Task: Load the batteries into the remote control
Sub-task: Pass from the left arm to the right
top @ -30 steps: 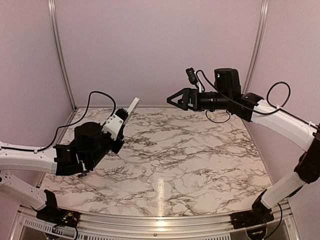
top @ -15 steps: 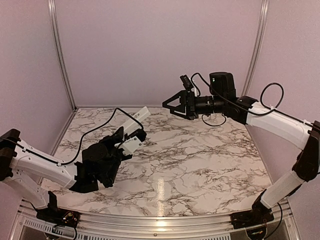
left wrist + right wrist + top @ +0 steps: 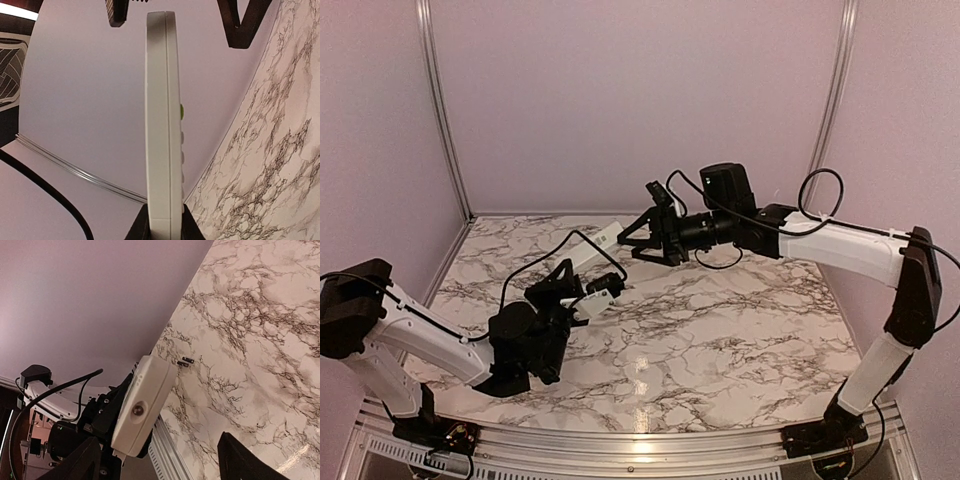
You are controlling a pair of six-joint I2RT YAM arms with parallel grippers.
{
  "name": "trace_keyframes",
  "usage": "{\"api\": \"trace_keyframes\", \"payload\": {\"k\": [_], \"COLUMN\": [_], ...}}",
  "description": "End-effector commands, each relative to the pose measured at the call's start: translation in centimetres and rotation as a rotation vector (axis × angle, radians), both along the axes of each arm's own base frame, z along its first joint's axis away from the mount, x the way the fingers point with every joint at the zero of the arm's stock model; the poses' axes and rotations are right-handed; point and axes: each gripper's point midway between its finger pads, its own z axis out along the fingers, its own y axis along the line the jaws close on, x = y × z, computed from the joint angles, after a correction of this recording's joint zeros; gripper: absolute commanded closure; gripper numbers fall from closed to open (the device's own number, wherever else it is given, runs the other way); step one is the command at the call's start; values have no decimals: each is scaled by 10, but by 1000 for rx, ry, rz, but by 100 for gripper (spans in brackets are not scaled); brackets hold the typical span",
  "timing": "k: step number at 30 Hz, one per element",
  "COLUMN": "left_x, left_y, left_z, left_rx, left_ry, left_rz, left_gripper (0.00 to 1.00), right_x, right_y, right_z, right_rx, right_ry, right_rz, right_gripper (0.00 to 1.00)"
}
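- Left gripper (image 3: 161, 227) is clamped on the bottom end of the remote control (image 3: 161, 115). The jaws are pinched in narrow on the flat faces, so it's a solid hold.
- The remote control is up in the air over the back left part of the table (image 3: 720, 330), not resting on anything. From the top view it slants up and away from the left gripper toward the back wall (image 3: 640, 100).
- The left wrist cam sees it dead edge-on. There's a thin white slab with a row of little buttons poking out one side, and one green button (image 3: 181, 111) among them.
- Right gripper (image 3: 630, 238) is spread wide and has nothing in it. It's pointing at the free end of the remote control, really close.
- From the left wrist cam the two black fingers (image 3: 117, 12) sit either side of the remote's tip. Can't tell if they actually touch it, but it looks like there's a gap.
- The batteries (image 3: 185, 361) are both lying on the table, side by side near the edge by the wall, well away from either gripper. I can only spot them in the right wrist cam.
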Motion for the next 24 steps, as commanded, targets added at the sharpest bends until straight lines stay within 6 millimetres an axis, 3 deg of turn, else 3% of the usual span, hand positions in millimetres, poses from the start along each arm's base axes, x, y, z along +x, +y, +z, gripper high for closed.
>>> {"api": "trace_keyframes", "payload": {"k": [1,5,12,19,24], "left_x": [-2,-1,-2,-5,-7], "left_y": [0,-2,-4,-3,-3], "left_z": [2,0,0,10,12], "left_rx": [3,25,30,-17,-18], "left_ry": [-33,-58,-78,-92,-99], "left_rz": [21,35,42,35,31], "left_gripper": [100,100,100,100,100], "right_x": [-4,-4,-1,-1,-3], "right_y": [13,18,22,28,31], "right_z": [27,20,0,-3,-13], "right_rx": [86,88,62,121,162], "right_ry": [-9,25,100,139,225], "right_rz": [37,42,29,48,55], "right_gripper": [26,37,49,51,48]}}
